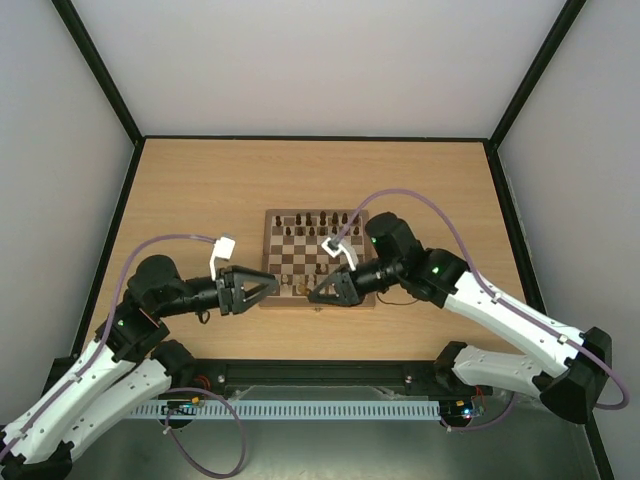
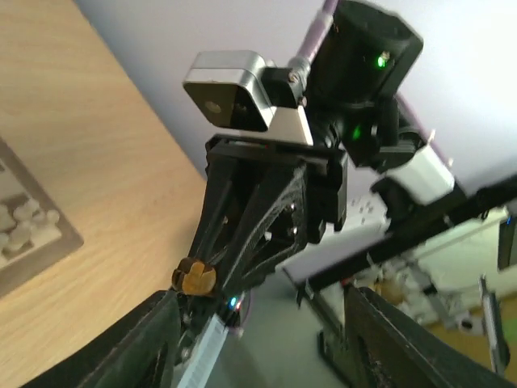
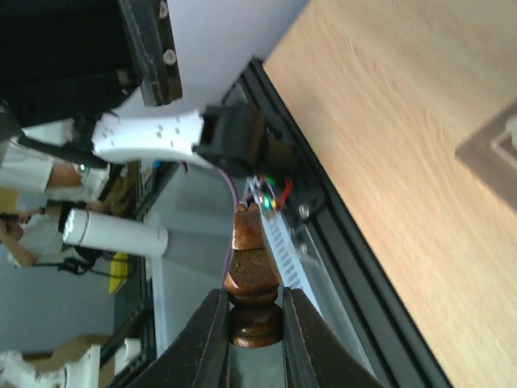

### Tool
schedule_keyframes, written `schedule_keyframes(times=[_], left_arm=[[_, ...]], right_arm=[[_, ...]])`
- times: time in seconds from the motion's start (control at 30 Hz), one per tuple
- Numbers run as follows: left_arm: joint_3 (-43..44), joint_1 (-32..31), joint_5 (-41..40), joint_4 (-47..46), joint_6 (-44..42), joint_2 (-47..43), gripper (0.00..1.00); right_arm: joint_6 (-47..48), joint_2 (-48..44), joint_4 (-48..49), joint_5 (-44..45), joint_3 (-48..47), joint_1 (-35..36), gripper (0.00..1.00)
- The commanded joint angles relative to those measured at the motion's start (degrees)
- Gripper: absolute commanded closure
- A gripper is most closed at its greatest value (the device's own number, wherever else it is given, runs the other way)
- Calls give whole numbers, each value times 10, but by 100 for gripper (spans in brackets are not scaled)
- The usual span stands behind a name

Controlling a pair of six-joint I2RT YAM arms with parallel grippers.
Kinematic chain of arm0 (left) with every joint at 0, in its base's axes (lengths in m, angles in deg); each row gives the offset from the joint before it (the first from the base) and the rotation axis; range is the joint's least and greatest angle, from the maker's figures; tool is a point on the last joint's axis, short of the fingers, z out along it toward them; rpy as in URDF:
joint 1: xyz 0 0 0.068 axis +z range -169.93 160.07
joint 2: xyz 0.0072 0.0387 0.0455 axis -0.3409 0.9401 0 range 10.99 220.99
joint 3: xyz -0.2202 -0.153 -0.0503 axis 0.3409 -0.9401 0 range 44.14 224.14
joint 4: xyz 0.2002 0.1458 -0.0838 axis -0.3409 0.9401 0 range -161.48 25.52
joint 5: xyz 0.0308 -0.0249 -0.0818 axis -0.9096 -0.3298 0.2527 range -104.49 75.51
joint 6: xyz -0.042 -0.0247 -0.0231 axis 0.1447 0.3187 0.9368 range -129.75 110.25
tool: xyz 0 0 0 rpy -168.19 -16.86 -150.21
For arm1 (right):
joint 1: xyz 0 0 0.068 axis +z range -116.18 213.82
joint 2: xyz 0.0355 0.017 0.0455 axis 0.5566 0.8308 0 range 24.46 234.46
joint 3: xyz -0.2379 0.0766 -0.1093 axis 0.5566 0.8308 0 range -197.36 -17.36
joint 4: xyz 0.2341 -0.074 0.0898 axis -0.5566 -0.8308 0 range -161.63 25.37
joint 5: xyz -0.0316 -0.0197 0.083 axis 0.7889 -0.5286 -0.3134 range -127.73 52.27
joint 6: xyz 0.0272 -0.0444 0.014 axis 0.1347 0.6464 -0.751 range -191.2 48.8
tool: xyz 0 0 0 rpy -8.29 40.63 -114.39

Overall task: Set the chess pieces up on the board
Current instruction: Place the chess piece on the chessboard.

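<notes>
Right wrist view showed my right jaws clenched on the foot of a dark brown chess piece, which stuck out past the tips. From above, it hung over the near edge of the board, toward its left side. My left jaws stood apart, holding nothing, just beside it.

I thought the piece could slip or tip, since only its foot was pinched. It seemed to lie sideways, so it might knock the pale chessmen standing close by.

I could not tell what kind of piece it was. The jaws hid the squares under them.
</notes>
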Motion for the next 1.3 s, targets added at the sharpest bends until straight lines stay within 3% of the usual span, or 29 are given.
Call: schedule_keyframes(times=[0.0, 0.2, 0.33, 0.6, 0.93, 1.1, 1.27], left_arm=[[-24, -3, 121, 52, -13, -25, 37], [-76, -3, 183, 89, -18, -59, 31], [-111, -3, 228, 76, -16, -64, 30], [-139, -4, 270, 2, -13, -36, 28], [-139, -10, 284, -2, -29, -27, 29], [-136, -11, 287, 11, -38, -28, 36], [-138, -11, 289, 20, -45, -28, 59]], right_arm=[[39, -27, -104, -30, 30, 21, 85], [28, -64, -128, -47, 60, 44, 85], [8, -66, -88, -74, 87, 59, 85], [8, 0, -30, -103, 53, 117, 85], [28, 81, -17, -121, -14, 130, 85], [37, 105, -16, -125, -29, 131, 85], [42, 116, -17, -122, -34, 131, 85]])
